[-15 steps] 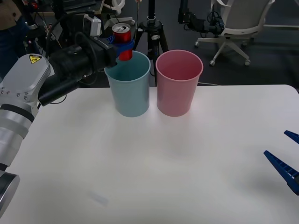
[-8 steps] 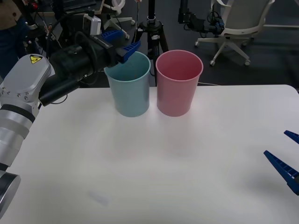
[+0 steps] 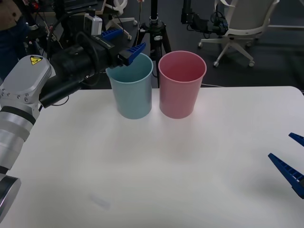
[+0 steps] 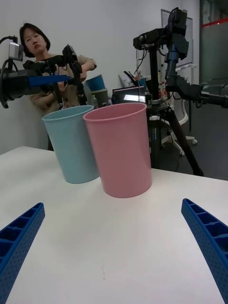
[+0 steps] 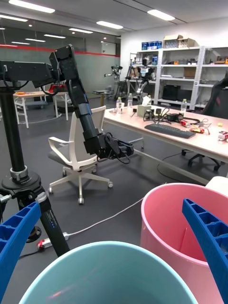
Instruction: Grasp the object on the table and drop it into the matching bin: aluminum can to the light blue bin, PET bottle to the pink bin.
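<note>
My left gripper (image 3: 127,42) is open over the back rim of the light blue bin (image 3: 135,90), with nothing between its fingers. In the left wrist view its fingers (image 5: 16,232) frame the mouth of the light blue bin (image 5: 104,270), and the pink bin (image 5: 166,228) stands right beside it. The aluminum can is hidden. The pink bin (image 3: 182,88) nearly touches the blue one on the white table (image 3: 152,166). My right gripper (image 3: 294,156) is held open well above the table's right edge, facing the light blue bin (image 4: 73,147) and the pink bin (image 4: 124,152).
A black tripod (image 3: 154,28) stands just behind the bins, off the table. An office chair (image 3: 242,23) is farther back on the right. The wide white tabletop stretches between the bins and my right gripper.
One second ago my left gripper was shut on the red can above the light blue bin. It has opened since, and the can has left its fingers and is out of sight.
</note>
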Motion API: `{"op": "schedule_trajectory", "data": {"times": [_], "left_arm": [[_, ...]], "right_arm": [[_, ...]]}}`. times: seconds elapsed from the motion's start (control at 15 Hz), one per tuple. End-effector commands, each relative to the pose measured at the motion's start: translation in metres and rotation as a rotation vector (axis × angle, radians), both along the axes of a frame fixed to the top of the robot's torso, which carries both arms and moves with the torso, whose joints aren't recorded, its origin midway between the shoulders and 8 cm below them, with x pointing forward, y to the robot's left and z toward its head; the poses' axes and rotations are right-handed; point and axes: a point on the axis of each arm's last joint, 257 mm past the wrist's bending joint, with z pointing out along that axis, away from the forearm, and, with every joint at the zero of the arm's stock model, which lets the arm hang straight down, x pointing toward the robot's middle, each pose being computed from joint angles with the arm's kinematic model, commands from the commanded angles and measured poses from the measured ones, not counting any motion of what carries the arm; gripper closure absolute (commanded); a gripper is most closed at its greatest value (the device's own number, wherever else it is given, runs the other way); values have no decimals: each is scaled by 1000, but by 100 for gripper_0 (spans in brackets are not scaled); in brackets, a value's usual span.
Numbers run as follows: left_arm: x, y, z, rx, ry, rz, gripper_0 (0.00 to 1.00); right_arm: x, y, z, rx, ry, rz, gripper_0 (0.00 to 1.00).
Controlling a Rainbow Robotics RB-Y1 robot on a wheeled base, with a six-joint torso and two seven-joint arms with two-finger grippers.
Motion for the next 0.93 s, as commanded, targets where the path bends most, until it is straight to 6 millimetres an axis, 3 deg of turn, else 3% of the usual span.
{"op": "schedule_trajectory", "data": {"times": [0.07, 0.4, 0.93], "left_arm": [[-4, 8, 2, -9, 3, -16, 0], [-32, 38, 3, -2, -9, -63, 0], [-120, 111, -15, -11, -14, -65, 0]], "right_arm": [[0, 0, 0, 0, 0, 0, 0], [0, 0, 0, 0, 0, 0, 0], [0, 0, 0, 0, 0, 0, 0]]}}
